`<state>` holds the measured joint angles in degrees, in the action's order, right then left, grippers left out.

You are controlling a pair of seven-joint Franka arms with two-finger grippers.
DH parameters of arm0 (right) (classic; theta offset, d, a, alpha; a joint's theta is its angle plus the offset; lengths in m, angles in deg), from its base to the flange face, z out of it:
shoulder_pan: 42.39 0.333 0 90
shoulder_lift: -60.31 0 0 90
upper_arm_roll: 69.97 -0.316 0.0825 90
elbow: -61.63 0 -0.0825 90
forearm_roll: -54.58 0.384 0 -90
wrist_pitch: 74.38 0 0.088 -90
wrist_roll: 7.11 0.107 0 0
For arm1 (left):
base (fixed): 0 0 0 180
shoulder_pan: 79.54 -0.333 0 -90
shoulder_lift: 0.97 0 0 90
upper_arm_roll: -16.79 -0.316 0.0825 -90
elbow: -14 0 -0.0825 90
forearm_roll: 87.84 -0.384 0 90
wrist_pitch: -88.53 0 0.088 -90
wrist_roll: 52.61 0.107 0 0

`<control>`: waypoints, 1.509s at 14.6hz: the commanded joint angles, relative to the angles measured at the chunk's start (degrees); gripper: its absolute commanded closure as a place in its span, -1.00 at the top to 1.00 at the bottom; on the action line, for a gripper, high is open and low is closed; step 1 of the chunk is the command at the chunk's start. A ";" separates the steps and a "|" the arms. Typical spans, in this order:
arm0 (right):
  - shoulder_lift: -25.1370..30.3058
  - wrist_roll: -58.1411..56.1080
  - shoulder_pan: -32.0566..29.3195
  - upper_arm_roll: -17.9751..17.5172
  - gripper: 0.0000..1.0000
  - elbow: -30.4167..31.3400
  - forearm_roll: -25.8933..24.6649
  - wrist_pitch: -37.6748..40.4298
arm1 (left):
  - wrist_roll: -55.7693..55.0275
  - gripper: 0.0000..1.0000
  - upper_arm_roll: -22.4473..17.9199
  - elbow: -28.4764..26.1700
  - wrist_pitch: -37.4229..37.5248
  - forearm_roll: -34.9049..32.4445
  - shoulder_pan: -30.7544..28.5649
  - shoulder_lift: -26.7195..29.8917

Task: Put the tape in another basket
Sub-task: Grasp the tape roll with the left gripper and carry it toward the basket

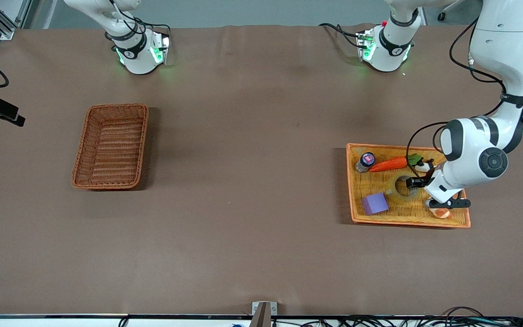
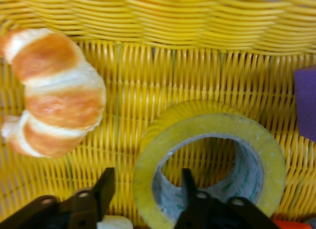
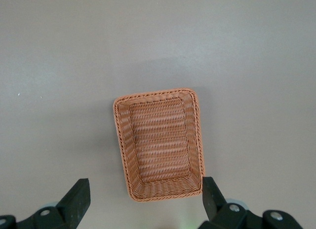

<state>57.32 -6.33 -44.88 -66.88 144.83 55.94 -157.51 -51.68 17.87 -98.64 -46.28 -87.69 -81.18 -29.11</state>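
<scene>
Tape [image 1: 404,188] lies flat in the orange-yellow tray [image 1: 463,222] at my left arm's end of the worktop [image 1: 252,204]. It is a yellowish ring with a wide round hole. My left pincer [image 1: 413,182] is down on it, with its two black fingers spread apart. One finger [image 2: 190,187] is inside the hole and the other finger [image 2: 104,187] is outside the ring, so the wall of the roll sits between them (they are not squeezing it yet, I can see a gap).

Other things share the tray with the tape. A croissant [image 2: 52,91] lies just beside the roll in my left wrist view. A purple block [image 1: 375,203] sits near the tape, nearer to the front camera. A toy carrot [image 1: 389,164] and a small bottle [image 1: 365,162] with a pink cap lie farther from that camera, along the tray's edge. A small black and white thing [image 1: 422,167] sits by the carrot's green end, and I cannot tell what it is.

The reddish-brown basket [image 1: 111,146] stands at my right arm's end of the worktop, well apart from the tray. It has nothing in it. My right pincer [image 3: 145,199] hangs high over that basket and waits, its fingers spread wide. I see it in my right wrist view, looking straight down into the basket.
</scene>
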 commanded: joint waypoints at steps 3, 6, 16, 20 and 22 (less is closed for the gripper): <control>1.23 -0.70 -0.23 0.17 1.00 1.35 0.92 -0.37 | 0.74 -0.97 1.20 0.57 0.51 -0.23 -0.11 1.25; 1.23 -0.70 -0.32 0.17 1.00 1.27 0.92 -0.37 | 0.13 -0.99 2.08 5.21 8.11 -0.32 0.06 4.32; 1.23 -0.70 -0.50 0.17 1.00 1.27 0.92 -0.45 | -32.69 -0.99 19.40 23.58 29.96 -0.76 7.15 2.06; 1.23 -0.70 -0.59 0.17 1.00 1.35 0.92 -0.45 | -48.60 -0.99 18.88 32.20 25.15 -0.85 19.54 -7.68; 1.23 -0.70 -0.59 0.17 1.00 1.35 0.92 -0.45 | -55.12 -0.99 18.78 33.88 19.35 -0.85 23.95 -11.47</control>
<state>57.32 -6.42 -44.95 -66.57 144.82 55.94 -157.51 -101.62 37.08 -70.03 -24.38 -87.72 -60.63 -35.48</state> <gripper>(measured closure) 0.000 0.789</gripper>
